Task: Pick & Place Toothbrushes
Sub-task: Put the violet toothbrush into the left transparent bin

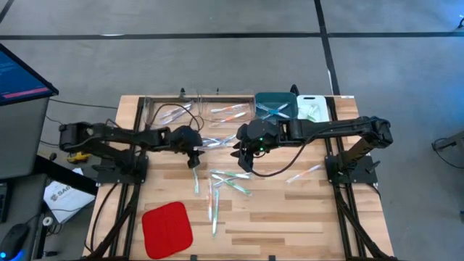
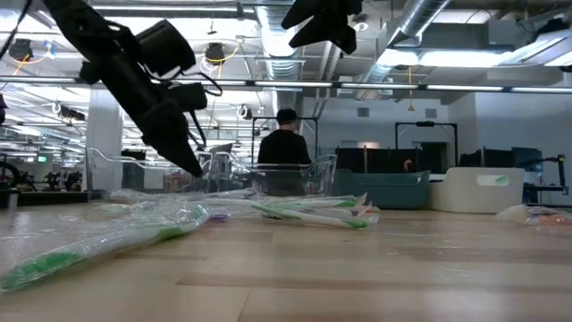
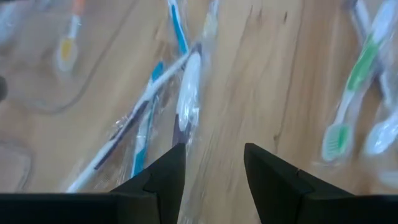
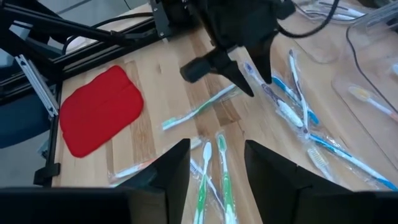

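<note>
Several toothbrushes in clear wrappers lie scattered on the wooden table (image 1: 290, 217), most in a cluster (image 1: 228, 180) at its middle. More lie in the far bins. My left gripper (image 1: 194, 161) stands open, slanting down just above a white-handled toothbrush (image 3: 188, 87) and blue ones beside it; nothing is between its fingers (image 3: 168, 171). My right gripper (image 1: 245, 161) hangs open higher up, over green toothbrushes (image 4: 221, 168), and holds nothing. The right wrist view shows the left gripper (image 4: 221, 78) farther off.
Two clear bins (image 1: 170, 112) (image 1: 232, 109), a teal bin (image 1: 275, 105) and a white bin (image 1: 313, 107) line the far edge. A flat red pad (image 1: 167, 228) lies near the front left. One toothbrush (image 1: 304, 172) lies apart at the right. A person (image 2: 284, 143) stands beyond the table.
</note>
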You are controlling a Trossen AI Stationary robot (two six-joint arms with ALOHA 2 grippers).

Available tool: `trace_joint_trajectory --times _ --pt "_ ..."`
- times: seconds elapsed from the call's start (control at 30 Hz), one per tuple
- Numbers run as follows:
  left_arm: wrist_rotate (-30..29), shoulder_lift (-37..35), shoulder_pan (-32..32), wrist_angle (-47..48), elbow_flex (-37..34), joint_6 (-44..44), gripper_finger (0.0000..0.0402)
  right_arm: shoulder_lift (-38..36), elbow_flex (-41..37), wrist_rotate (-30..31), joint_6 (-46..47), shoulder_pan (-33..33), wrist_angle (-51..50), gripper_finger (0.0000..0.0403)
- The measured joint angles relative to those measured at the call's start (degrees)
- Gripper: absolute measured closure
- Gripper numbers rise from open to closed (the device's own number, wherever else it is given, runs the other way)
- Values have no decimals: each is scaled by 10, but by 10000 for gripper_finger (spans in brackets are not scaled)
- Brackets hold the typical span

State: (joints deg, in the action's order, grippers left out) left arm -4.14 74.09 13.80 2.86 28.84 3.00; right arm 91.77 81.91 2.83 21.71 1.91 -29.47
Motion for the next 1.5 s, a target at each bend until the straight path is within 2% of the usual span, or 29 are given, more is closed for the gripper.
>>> trace_joint_trajectory --times 0.23,0.43,0.6,0.77,0.97,1.27,1.5 --pt "0 61 -2 -12 0 -55 243 0 0 0 6 0 0 258" --pt "-1 91 -2 -41 0 -56 243 0 0 0 18 0 0 264" --pt "-1 86 -3 -44 0 -56 243 0 0 0 29 0 0 263" --pt "-1 51 -14 -43 1 -60 243 0 0 0 39 2 0 262" --pt "-21 30 -10 -47 1 -88 243 3 0 0 38 3 3 266" --pt "-18 75 27 -50 0 -92 243 4 0 0 38 3 17 266" --pt "-14 99 27 -53 0 -92 243 4 0 0 38 3 18 267"
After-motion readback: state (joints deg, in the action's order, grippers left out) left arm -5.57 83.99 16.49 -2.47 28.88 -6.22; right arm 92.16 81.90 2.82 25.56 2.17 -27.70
